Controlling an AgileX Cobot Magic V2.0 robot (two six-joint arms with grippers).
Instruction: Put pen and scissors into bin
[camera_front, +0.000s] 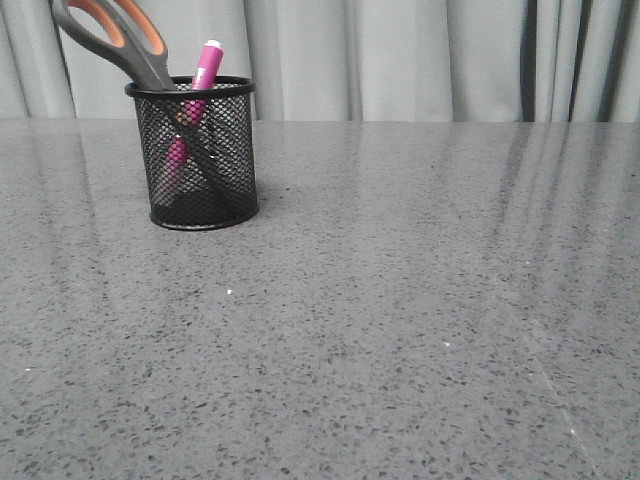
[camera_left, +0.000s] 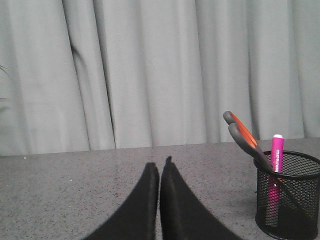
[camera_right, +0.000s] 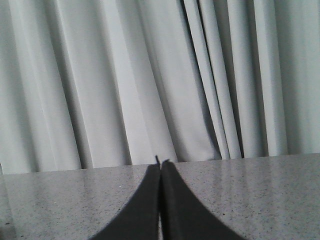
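The black mesh bin (camera_front: 198, 155) stands upright at the far left of the table. The magenta pen (camera_front: 205, 70) stands inside it, white tip up above the rim. The scissors (camera_front: 115, 35) lean in it, blades down, orange-lined handles sticking out to the upper left. The left wrist view also shows the bin (camera_left: 287, 195), the pen (camera_left: 276, 152) and the scissors (camera_left: 245, 137). My left gripper (camera_left: 160, 167) is shut and empty, apart from the bin. My right gripper (camera_right: 161, 164) is shut and empty over bare table. Neither gripper shows in the front view.
The grey speckled table (camera_front: 400, 320) runs back to a grey pleated curtain (camera_front: 400, 55) behind its far edge. Nothing else stands on the table in these views.
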